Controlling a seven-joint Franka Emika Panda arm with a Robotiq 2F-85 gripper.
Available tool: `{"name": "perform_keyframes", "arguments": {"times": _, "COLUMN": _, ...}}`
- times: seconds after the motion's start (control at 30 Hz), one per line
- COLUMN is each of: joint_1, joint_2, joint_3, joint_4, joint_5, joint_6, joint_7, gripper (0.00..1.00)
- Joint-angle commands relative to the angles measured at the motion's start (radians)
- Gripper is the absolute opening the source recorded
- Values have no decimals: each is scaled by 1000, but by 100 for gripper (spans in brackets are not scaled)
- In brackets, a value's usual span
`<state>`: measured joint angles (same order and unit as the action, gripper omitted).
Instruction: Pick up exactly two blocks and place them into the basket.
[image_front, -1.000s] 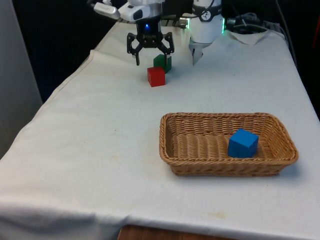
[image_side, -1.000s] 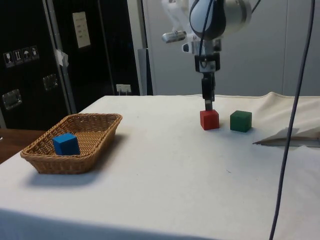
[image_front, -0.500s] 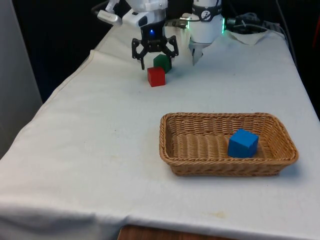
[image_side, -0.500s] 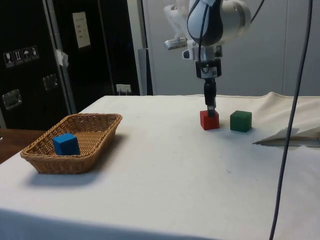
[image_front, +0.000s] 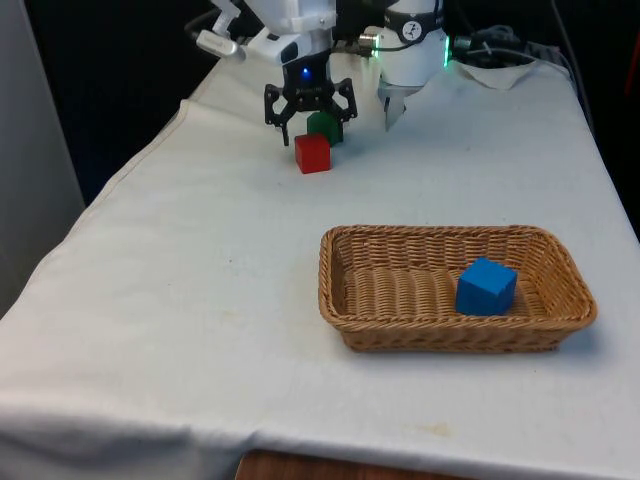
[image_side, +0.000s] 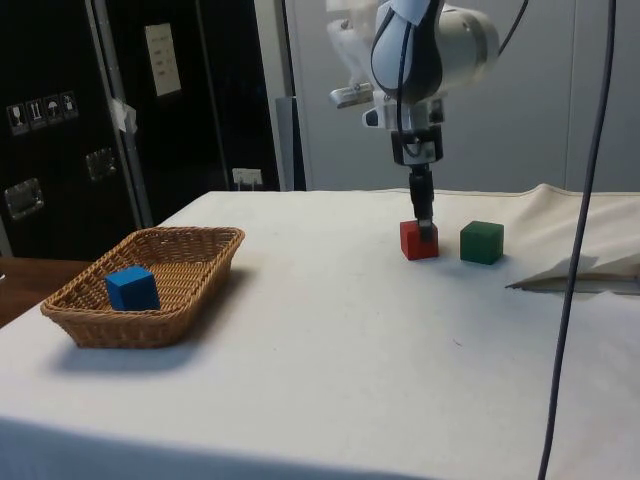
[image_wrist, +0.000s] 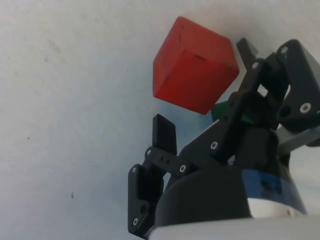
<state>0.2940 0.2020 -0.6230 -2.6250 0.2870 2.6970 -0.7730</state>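
With one blue cube (image_front: 486, 286) already in the woven wicker basket (image_front: 340, 290), the black two-finger gripper (image_front: 309, 122) hangs spread open over the red wooden cube (image_front: 312, 152) at the table's far end, positioned to straddle it.

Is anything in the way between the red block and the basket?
Nothing visible is. The red block sits on bare cloth with open table between it and the basket. The green block lies behind it, away from the basket. The open hand hangs over the red block.
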Motion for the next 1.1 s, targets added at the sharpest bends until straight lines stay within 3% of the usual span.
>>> {"name": "perform_keyframes", "arguments": {"times": 0.0, "joint_1": 0, "joint_2": 3, "joint_3": 1, "joint_4": 1, "joint_5": 0, "joint_6": 0, "joint_7": -3, "gripper": 100}}
{"name": "perform_keyframes", "arguments": {"times": 0.03, "joint_1": -5, "joint_2": 5, "joint_3": 15, "joint_4": 3, "joint_5": 20, "joint_6": 12, "joint_7": -21, "gripper": 100}}
{"name": "perform_keyframes", "arguments": {"times": 0.2, "joint_1": -10, "joint_2": 24, "joint_3": 28, "joint_4": 7, "joint_5": 32, "joint_6": 36, "joint_7": -37, "gripper": 100}}
{"name": "perform_keyframes", "arguments": {"times": 0.23, "joint_1": -10, "joint_2": 26, "joint_3": 30, "joint_4": 6, "joint_5": 35, "joint_6": 43, "joint_7": -41, "gripper": 100}}
{"name": "perform_keyframes", "arguments": {"times": 0.27, "joint_1": 0, "joint_2": 41, "joint_3": 15, "joint_4": 12, "joint_5": 11, "joint_6": 28, "joint_7": -19, "gripper": 100}}
{"name": "perform_keyframes", "arguments": {"times": 0.3, "joint_1": -11, "joint_2": 29, "joint_3": 32, "joint_4": 5, "joint_5": 39, "joint_6": 50, "joint_7": -45, "gripper": 100}}
{"name": "perform_keyframes", "arguments": {"times": 0.43, "joint_1": -11, "joint_2": 40, "joint_3": 41, "joint_4": 3, "joint_5": 72, "joint_6": 83, "joint_7": -77, "gripper": 100}}
{"name": "perform_keyframes", "arguments": {"times": 0.53, "joint_1": -11, "joint_2": 44, "joint_3": 42, "joint_4": 1, "joint_5": 87, "joint_6": 100, "joint_7": -93, "gripper": 100}}
{"name": "perform_keyframes", "arguments": {"times": 0.57, "joint_1": 0, "joint_2": 60, "joint_3": 27, "joint_4": 6, "joint_5": 68, "joint_6": 88, "joint_7": -76, "gripper": 100}}
{"name": "perform_keyframes", "arguments": {"times": 0.6, "joint_1": -11, "joint_2": 43, "joint_3": 43, "joint_4": -2, "joint_5": 91, "joint_6": 108, "joint_7": -99, "gripper": 100}}
{"name": "perform_keyframes", "arguments": {"times": 0.8, "joint_1": -14, "joint_2": 43, "joint_3": 43, "joint_4": -23, "joint_5": 111, "joint_6": 138, "joint_7": -131, "gripper": 100}}
{"name": "perform_keyframes", "arguments": {"times": 0.83, "joint_1": -1, "joint_2": 60, "joint_3": 27, "joint_4": -16, "joint_5": 89, "joint_6": 125, "joint_7": -109, "gripper": 100}}
{"name": "perform_keyframes", "arguments": {"times": 0.87, "joint_1": -14, "joint_2": 43, "joint_3": 43, "joint_4": -26, "joint_5": 111, "joint_6": 141, "joint_7": -132, "gripper": 100}}
{"name": "perform_keyframes", "arguments": {"times": 1.07, "joint_1": -15, "joint_2": 42, "joint_3": 38, "joint_4": -36, "joint_5": 108, "joint_6": 147, "joint_7": -138, "gripper": 100}}
